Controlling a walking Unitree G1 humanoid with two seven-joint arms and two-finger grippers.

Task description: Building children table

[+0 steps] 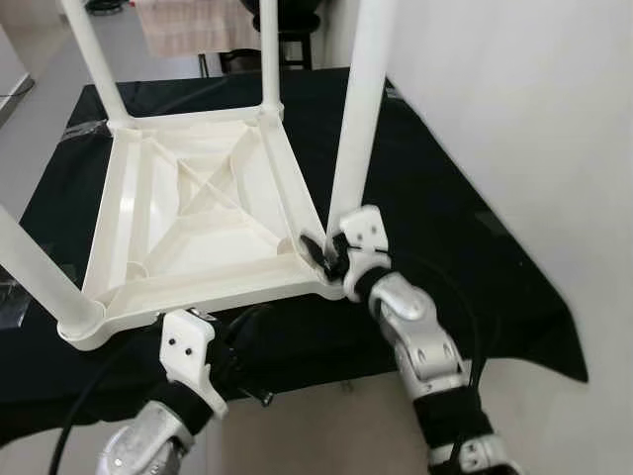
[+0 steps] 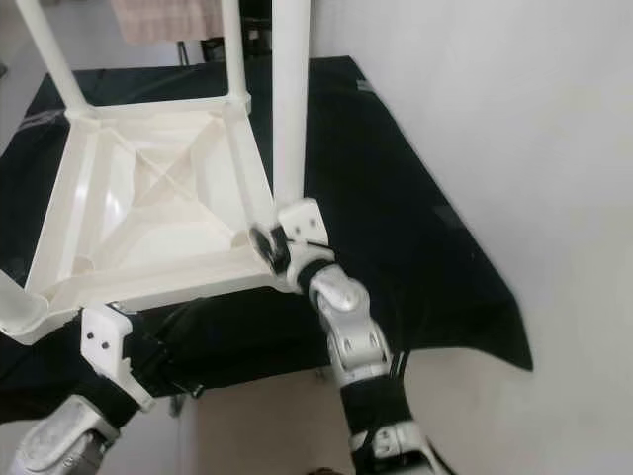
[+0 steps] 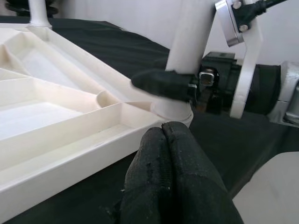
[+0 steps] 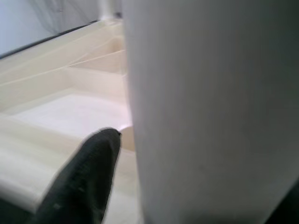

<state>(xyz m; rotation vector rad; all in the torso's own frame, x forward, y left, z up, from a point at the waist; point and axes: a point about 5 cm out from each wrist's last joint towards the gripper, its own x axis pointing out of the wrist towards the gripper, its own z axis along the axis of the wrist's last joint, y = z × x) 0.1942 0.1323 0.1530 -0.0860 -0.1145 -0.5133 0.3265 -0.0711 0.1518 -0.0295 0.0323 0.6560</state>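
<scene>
A white plastic children's table lies upside down on a black cloth, with its legs pointing up. My right gripper is open around the near right leg just above its corner socket. In the left wrist view one black finger wraps the leg's base. In the right wrist view that leg stands close beside a finger. My left gripper is shut on nothing, its tips pressed together just below the table's near rim.
A white wall rises close on the right. The cloth's front edge drops to a pale floor. A near left leg stands at the left corner. A black cable hangs by my left arm. Dark furniture stands beyond the far legs.
</scene>
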